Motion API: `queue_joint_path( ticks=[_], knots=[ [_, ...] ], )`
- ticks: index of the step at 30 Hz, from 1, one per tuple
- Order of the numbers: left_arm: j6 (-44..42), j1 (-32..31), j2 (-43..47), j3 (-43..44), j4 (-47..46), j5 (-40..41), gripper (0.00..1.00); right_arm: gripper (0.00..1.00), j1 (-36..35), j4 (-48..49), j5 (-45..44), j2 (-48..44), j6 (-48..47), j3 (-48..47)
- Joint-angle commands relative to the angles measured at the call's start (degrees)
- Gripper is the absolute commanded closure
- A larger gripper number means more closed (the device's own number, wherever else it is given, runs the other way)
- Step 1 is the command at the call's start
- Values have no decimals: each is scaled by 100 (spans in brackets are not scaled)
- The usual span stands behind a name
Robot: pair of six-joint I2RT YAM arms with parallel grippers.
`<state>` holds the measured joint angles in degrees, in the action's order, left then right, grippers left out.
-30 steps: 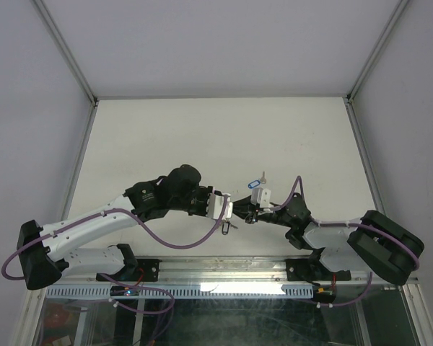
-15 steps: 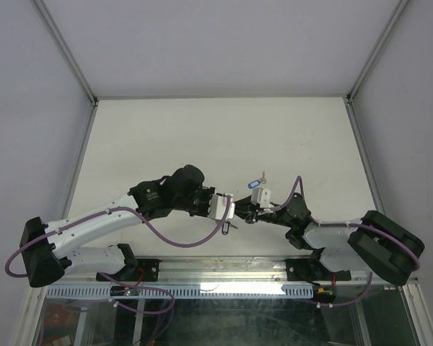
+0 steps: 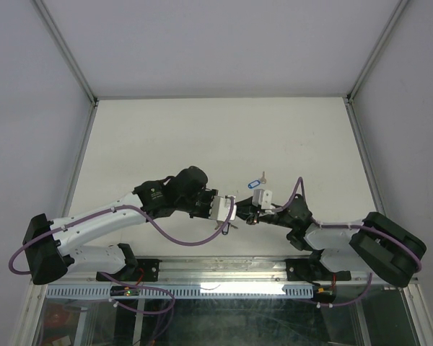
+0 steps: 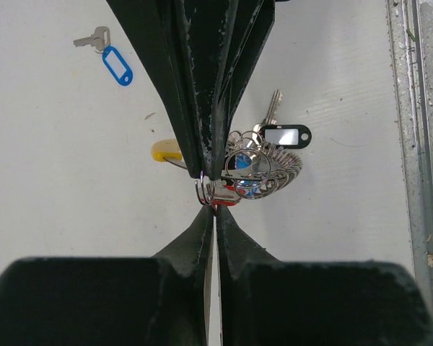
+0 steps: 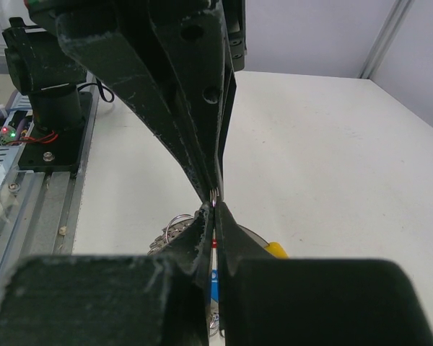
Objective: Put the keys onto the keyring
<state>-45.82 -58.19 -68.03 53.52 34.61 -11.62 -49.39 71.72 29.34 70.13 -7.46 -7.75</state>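
the two hands are seen tip to tip over the near middle of the bench. the left hand is clenched, its fingertips pressed together with no gap to be seen, and the small silver ring of the red-tagged key is pinched right at those tips. the right hand is clenched as well, and the keyring is gripped between its dark fingertips, directly opposite the left hand.

from the left wrist view, the keyring is found just beyond the left fingertips. its silvery beaded coils are bunched to the right of the meeting point. its yellow arc is poking out to the left, behind the right hand's fingers. a black-tagged key is seen at the upper right edge of the coils, its blade pointed away from the left hand.

a blue-tagged key is left lying flat on the bench, well apart from both hands, on the far side of the right hand.

from the right wrist view, the coils are mostly hidden under the right fingers, and only a bit of yellow shows.
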Motion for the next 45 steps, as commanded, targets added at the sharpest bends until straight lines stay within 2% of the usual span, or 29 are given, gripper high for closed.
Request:
queue_joint_path(
  ticks=[1, 10, 16, 20, 24, 25, 35, 40, 45],
  knots=[
    [112, -60, 147, 7, -88, -42, 100, 100, -10, 577, -125, -220, -38, 6],
    [500, -60, 250, -294, -872, -542, 100, 100, -10, 1487, -476, 156, 296, 104],
    [612, -60, 325, -388, -1053, -515, 100, 100, -9, 2199, -619, 599, 575, 95],
    [862, -60, 586, -671, -1444, -299, 88, 100, -3, 2207, -588, 612, 598, 61],
    [1395, -60, 1030, -1189, -2265, -206, 73, 100, -11, 2174, -551, 623, 592, 85],
    [1521, -60, 1116, -1329, -2447, -195, 72, 100, -10, 2166, -538, 626, 599, 89],
    [2830, -60, 1880, -2494, -4403, 381, 71, 100, -10, 2051, -415, 543, 589, 107],
    [3102, -60, 2094, -3043, -5518, 608, 69, 100, -10, 2056, -230, 571, 584, 65],
    [3246, -60, 2165, -3526, -6145, 678, 69, 100, -10, 2181, -82, 607, 643, 75]
  ],
)
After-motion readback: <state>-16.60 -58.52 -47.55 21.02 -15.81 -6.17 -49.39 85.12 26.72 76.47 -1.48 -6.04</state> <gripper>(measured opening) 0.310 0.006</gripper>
